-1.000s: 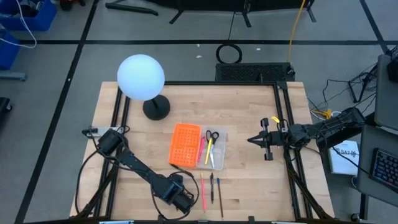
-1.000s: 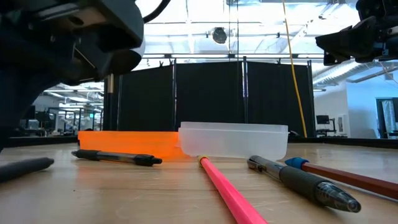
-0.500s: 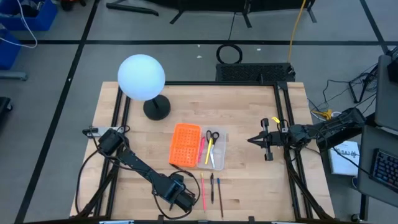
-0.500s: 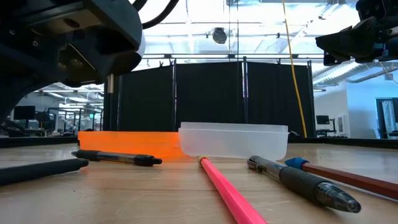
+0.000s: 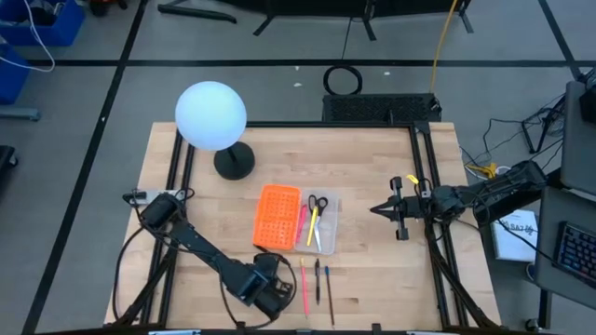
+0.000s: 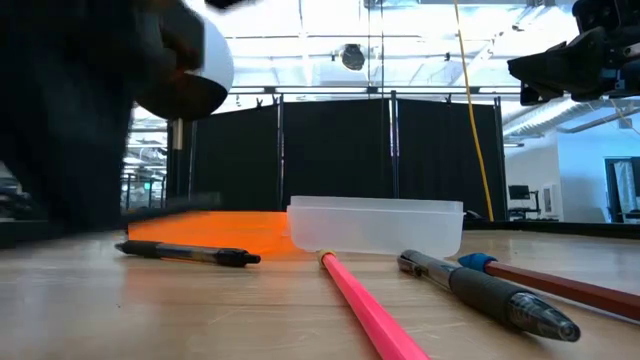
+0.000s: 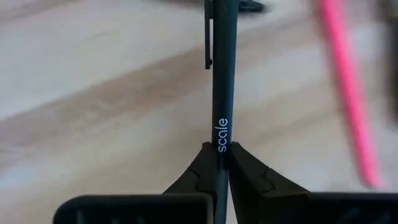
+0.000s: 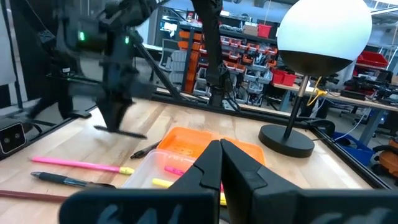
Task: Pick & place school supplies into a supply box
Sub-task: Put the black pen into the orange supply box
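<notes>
Left gripper (image 7: 219,163) pinched a black pen (image 7: 222,81) near the table's (image 5: 372,279) six-o'clock edge; right gripper (image 5: 377,210) pressed together.

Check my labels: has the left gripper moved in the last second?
Yes. The left gripper, shut on a dark pen, has risen off the table and edged toward the pink pen.

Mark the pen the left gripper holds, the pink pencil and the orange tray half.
dark pen (image 7: 221,93), left wrist view, mid barrel
pink pencil (image 6: 365,303), low view, mid shaft
orange tray half (image 5: 277,217), high view, middle of holed face
</notes>
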You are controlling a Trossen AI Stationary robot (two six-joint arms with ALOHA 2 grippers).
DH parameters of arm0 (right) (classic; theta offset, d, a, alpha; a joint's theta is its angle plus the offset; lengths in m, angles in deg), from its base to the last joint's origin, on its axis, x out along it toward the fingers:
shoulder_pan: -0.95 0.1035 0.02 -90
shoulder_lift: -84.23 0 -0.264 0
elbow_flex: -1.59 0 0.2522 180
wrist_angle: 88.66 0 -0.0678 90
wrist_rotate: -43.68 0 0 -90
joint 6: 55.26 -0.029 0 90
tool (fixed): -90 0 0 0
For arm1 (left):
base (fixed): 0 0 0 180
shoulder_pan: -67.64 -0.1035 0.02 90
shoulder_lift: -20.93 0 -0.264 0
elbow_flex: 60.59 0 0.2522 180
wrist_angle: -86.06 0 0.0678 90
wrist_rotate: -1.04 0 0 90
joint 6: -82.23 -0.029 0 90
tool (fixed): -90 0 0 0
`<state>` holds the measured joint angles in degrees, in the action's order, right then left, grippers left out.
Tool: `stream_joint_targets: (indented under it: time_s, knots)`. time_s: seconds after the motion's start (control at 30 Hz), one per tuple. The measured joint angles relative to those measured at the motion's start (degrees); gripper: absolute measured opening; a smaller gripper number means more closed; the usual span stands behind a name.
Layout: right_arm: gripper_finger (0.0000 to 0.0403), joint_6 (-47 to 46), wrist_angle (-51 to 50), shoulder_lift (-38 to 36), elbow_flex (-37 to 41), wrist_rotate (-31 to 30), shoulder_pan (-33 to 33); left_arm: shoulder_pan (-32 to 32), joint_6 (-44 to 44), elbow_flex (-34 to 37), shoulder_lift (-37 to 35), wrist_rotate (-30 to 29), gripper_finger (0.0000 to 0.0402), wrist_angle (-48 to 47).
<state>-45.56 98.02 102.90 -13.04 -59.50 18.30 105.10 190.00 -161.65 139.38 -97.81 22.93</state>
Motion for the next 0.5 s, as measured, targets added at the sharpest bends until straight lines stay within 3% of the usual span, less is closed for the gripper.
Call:
stream_joint_targets:
  time_s: [0.3,0.5]
  knots:
    - [0.0,-0.2,-1.05,-0.01,0.0,0.01,0.0,-3.22,-12.73,-1.42,-4.23,-8.75,0.0019,9.31]
    - [0.0,-0.09,-1.05,0.01,0.0,-0.03,0.0,-12.1,-25.42,-7.61,-4.81,-5.99,0.0019,5.02]
